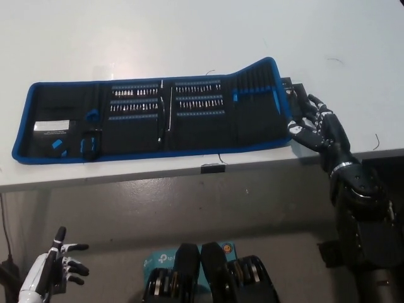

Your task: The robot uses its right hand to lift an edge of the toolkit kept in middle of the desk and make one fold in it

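Observation:
The toolkit lies unrolled across the white desk: a long black case with a blue border, rows of bits in its middle and small blue and white parts at its left end. Its right end panel bulges up a little. My black right hand is open at the toolkit's right edge, its fingers spread on the black flap that sticks out there. It holds nothing. My white left hand hangs below the desk at the lower left, fingers apart.
The desk's front edge runs just below the toolkit, with a small black clip on it. A blue box lies on the floor below. Bare desk stretches behind the toolkit and to its right.

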Controlling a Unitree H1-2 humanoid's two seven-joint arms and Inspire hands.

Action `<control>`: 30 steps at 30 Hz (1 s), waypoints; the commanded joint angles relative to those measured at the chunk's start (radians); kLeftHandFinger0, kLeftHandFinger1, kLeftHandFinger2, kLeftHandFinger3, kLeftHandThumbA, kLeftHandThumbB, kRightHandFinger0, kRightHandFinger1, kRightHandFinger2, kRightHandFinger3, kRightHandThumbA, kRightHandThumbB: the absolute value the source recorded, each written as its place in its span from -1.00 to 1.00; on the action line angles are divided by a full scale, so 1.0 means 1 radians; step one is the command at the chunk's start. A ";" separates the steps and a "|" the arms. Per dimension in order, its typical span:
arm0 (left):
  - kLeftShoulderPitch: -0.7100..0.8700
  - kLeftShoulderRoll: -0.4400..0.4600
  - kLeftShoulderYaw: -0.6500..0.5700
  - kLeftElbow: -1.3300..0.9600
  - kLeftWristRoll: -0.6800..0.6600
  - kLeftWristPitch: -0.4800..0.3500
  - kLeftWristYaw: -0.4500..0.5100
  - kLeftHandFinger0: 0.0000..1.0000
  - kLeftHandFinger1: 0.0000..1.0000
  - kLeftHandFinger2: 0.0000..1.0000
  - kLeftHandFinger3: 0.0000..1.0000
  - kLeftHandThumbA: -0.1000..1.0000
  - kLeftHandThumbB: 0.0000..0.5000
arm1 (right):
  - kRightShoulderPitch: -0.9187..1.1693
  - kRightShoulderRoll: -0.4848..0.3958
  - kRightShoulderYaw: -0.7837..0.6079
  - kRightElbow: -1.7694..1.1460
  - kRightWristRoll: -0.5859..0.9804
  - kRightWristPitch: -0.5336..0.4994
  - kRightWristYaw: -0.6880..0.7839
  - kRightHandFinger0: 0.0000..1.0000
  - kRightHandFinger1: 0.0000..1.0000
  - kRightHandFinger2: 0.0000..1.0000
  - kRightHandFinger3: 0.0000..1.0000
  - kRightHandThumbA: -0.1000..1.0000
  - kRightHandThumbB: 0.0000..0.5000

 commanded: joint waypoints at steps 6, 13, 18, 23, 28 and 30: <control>-0.006 0.008 0.004 -0.035 0.003 -0.005 -0.001 -0.10 -0.13 -0.31 0.23 1.00 1.00 | -0.056 0.040 0.006 0.042 -0.017 -0.033 -0.064 1.00 1.00 1.00 1.00 0.19 -0.07; -0.006 0.013 -0.003 -0.039 0.008 -0.009 -0.006 -0.13 -0.11 -0.28 0.24 1.00 1.00 | -0.049 0.107 0.001 0.052 0.000 -0.026 -0.088 1.00 1.00 1.00 1.00 0.14 -0.07; -0.020 0.023 -0.002 -0.035 0.002 -0.007 -0.016 -0.06 -0.08 -0.29 0.23 1.00 1.00 | -0.068 0.166 -0.018 0.105 0.021 -0.057 -0.112 1.00 1.00 1.00 1.00 0.15 -0.06; -0.033 0.021 -0.002 -0.039 0.000 0.008 -0.015 -0.11 -0.09 -0.26 0.30 1.00 1.00 | -0.071 0.191 -0.006 0.107 0.005 -0.056 -0.133 1.00 1.00 1.00 1.00 0.08 -0.15; -0.032 0.021 -0.006 -0.038 0.007 -0.006 -0.014 -0.15 -0.10 -0.30 0.25 1.00 1.00 | -0.052 0.217 -0.016 0.102 0.022 -0.055 -0.143 1.00 1.00 1.00 1.00 0.04 -0.25; -0.036 0.019 -0.008 -0.038 0.009 -0.004 -0.012 -0.16 -0.13 -0.33 0.21 1.00 1.00 | -0.040 0.230 -0.025 0.100 0.027 -0.058 -0.155 1.00 1.00 1.00 1.00 0.03 -0.30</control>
